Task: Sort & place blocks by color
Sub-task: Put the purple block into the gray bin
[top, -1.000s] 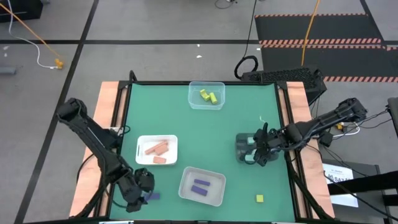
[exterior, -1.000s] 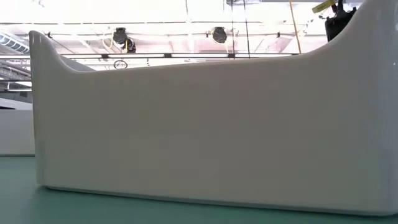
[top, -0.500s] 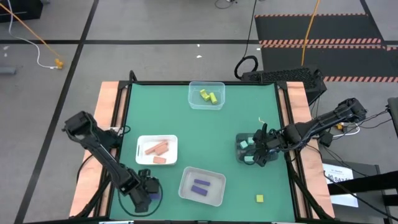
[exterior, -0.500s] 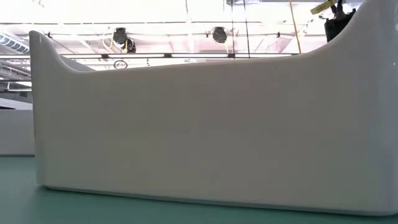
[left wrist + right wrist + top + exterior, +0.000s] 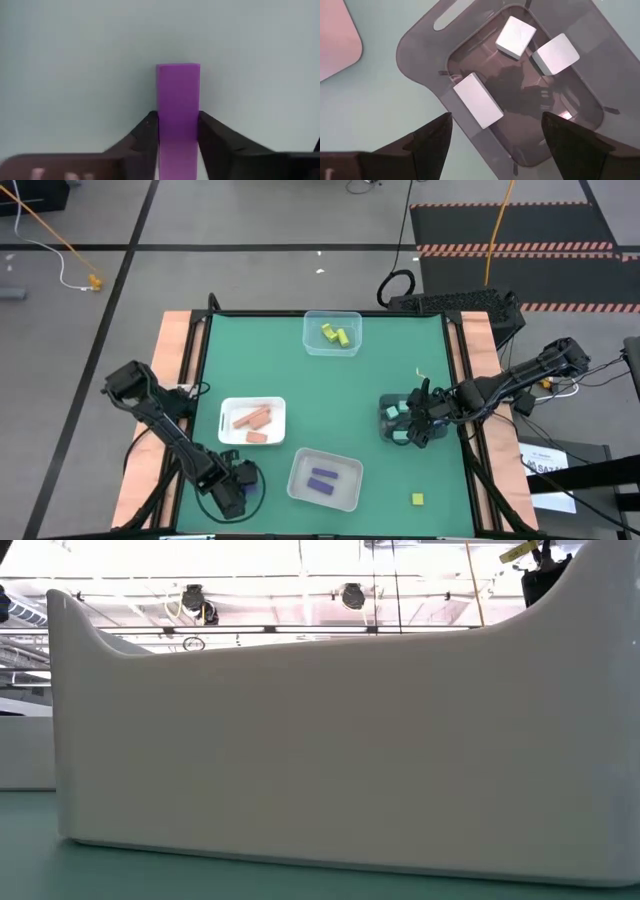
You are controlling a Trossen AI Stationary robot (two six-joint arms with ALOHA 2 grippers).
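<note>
A purple block (image 5: 178, 92) lies on the green mat near the table's near-left corner, and my left gripper (image 5: 243, 488) is shut on it. My right gripper (image 5: 495, 132) hovers open above a dark tray (image 5: 388, 425) at the right. That tray holds three mint-teal blocks (image 5: 516, 36). One yellow cube (image 5: 417, 499) sits alone on the mat near the front edge. Salmon-orange blocks (image 5: 252, 419) lie in a white tray (image 5: 228, 408), yellow ones (image 5: 335, 335) in a clear tray, and purple ones (image 5: 322, 479) in another clear tray. My left gripper pinches the purple block's two long sides (image 5: 163, 127) between its two fingers (image 5: 148, 134), at the end nearest the wrist. The fingers come slanting down from the table's left. The rest of the block reaches out beyond the fingertips, over the mat.
A white tray wall (image 5: 330, 740) fills the low view and hides the table behind it. The clear tray (image 5: 345, 498) with purple blocks stands just right of my left gripper. Open mat lies in the table's middle (image 5: 340, 395).
My left arm has swung down toward the mat, bringing its gripper up against the purple block. The block has stayed where it was.
</note>
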